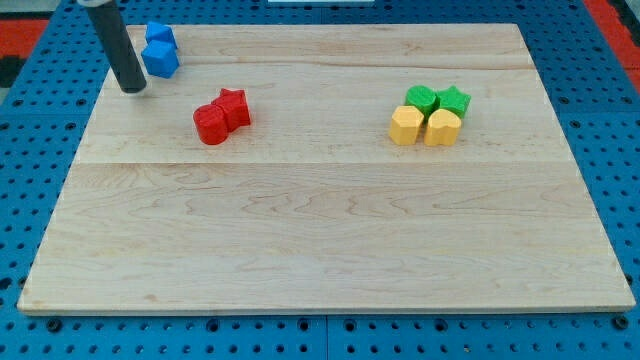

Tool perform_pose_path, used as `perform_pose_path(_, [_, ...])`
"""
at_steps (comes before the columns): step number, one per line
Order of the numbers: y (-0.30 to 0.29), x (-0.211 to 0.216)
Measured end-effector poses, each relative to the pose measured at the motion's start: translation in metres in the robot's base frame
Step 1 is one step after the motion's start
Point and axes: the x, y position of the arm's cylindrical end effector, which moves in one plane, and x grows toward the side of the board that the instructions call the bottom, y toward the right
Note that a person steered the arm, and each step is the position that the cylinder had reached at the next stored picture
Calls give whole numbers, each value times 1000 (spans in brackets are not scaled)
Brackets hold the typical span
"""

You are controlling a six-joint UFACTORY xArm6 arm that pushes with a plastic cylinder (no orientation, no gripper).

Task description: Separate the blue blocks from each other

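Two blue blocks sit touching at the view's top left of the wooden board (320, 220): a smaller blue block (160, 36) at the back and a larger blue block (161, 58) just in front of it. Their exact shapes are hard to make out. My tip (133, 90) rests on the board just left of and slightly below the larger blue block, a small gap apart. The dark rod rises up and to the left out of the frame.
A red round block (211, 124) and a red star block (234, 106) touch at centre left. At the right, two green blocks (437, 99) sit behind two yellow blocks (424, 127), all clustered. A blue pegboard (30, 150) surrounds the board.
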Motion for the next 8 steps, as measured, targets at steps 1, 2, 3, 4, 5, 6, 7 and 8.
perform_pose_path(1, [-25,-42])
perform_pose_path(2, [-47,-82])
perform_pose_path(3, [-46,-111])
perform_pose_path(4, [-24,-110])
perform_pose_path(5, [22,-95])
perform_pose_path(6, [63,-88])
perform_pose_path(7, [39,-65])
perform_pose_path(8, [4,-65])
